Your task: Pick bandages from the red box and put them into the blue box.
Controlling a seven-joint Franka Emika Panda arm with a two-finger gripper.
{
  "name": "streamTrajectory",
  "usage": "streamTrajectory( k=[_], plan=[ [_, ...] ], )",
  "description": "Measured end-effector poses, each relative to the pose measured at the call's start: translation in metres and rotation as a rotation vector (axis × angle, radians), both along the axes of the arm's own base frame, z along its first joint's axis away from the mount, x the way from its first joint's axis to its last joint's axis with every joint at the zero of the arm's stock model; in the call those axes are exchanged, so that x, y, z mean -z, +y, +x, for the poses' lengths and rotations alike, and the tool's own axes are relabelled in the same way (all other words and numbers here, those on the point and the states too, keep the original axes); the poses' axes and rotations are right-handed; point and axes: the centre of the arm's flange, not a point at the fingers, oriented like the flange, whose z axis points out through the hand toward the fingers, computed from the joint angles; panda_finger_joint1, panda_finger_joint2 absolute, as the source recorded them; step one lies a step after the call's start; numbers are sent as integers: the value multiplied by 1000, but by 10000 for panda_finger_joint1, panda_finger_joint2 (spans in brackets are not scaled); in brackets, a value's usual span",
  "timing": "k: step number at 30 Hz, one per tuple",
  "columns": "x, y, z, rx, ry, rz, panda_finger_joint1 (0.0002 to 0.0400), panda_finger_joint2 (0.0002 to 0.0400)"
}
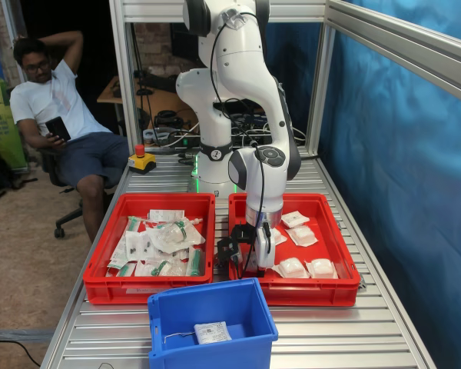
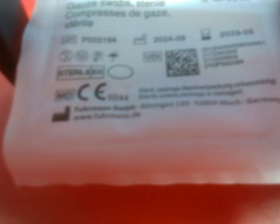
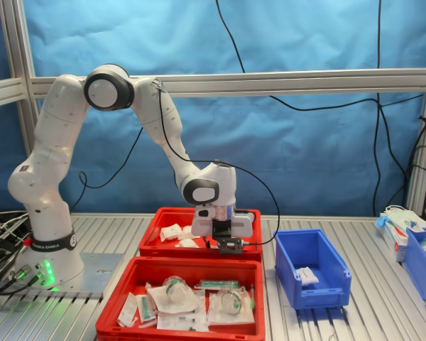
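The red box (image 1: 343,240) holds several white puffy bandages, such as those at its front (image 1: 292,267) and back (image 1: 294,219); it is the far tray in the second exterior view (image 3: 153,229). My gripper (image 1: 239,264) is lowered into its front corner nearest the other tray, also seen in the second exterior view (image 3: 231,246). The wrist view is filled by a flat white printed bandage packet (image 2: 144,93) lying on red; my fingers show dark at its upper left and right edges. The blue box (image 1: 207,298) stands in front of the trays with one flat packet (image 1: 213,332) inside, as the second exterior view (image 3: 307,275) also shows.
A second red tray (image 1: 100,286) crowded with green-and-white packets (image 1: 173,234) sits beside the first. A person (image 1: 58,100) sits beyond the table in the first exterior view's left. A stop button (image 1: 141,160) stands at the back. Another blue bin (image 3: 422,264) is at the second exterior view's right.
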Motion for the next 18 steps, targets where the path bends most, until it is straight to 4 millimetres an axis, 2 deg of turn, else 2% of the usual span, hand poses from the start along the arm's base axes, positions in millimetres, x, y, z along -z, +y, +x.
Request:
streamTrajectory(
  k=[4,5,9,10,14,15,18],
  plan=[
    [0,0,0,0,0,0,392,392],
    [0,0,0,0,0,0,345,345],
    [0,0,0,0,0,0,345,345],
    [0,0,0,0,0,0,294,294],
    [0,0,0,0,0,0,294,294],
    [0,0,0,0,0,0,245,245],
    [1,0,1,0,0,0,245,245]
  ],
)
